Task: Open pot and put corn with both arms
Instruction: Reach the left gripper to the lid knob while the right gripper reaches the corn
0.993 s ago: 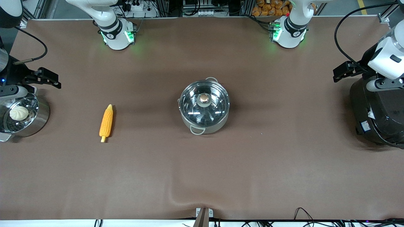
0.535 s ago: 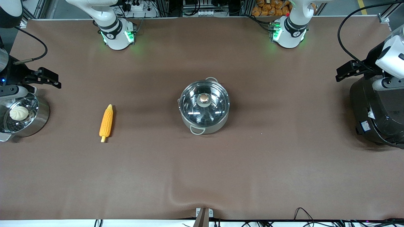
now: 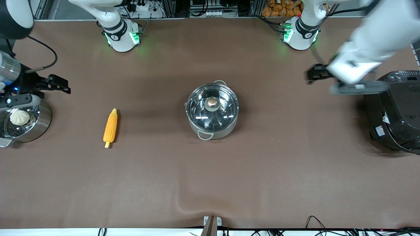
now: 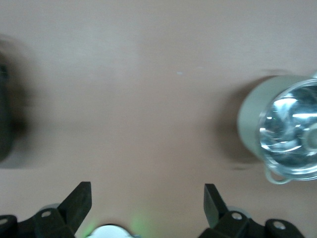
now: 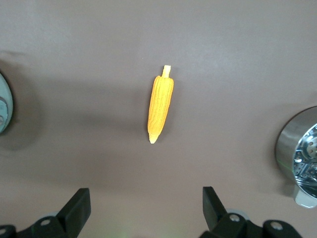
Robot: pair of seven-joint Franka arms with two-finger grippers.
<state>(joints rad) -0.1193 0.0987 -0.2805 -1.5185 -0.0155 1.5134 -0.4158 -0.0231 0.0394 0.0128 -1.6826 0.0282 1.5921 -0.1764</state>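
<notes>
Front view: at table centre the pot [image 3: 212, 111] sits with its glass lid [image 3: 212, 106] on, coppery knob [image 3: 212, 102] up. Corn [image 3: 110, 127] lies flat on the brown table [image 3: 262, 170], toward the right arm's end, well apart from the pot. Right gripper [image 3: 59, 85] hangs beside the steamer pot [image 3: 23, 121], which holds a bun [image 3: 19, 117]. Left gripper [image 3: 315, 74] hangs over bare table near the black rice cooker [image 3: 397, 111].
Left wrist view: left gripper [image 4: 147, 204] fingers spread apart, nothing between; pot [image 4: 287, 131] at frame edge.
Right wrist view: right gripper [image 5: 146, 207] fingers apart, empty; corn [image 5: 161, 103] lies on the table under the camera
</notes>
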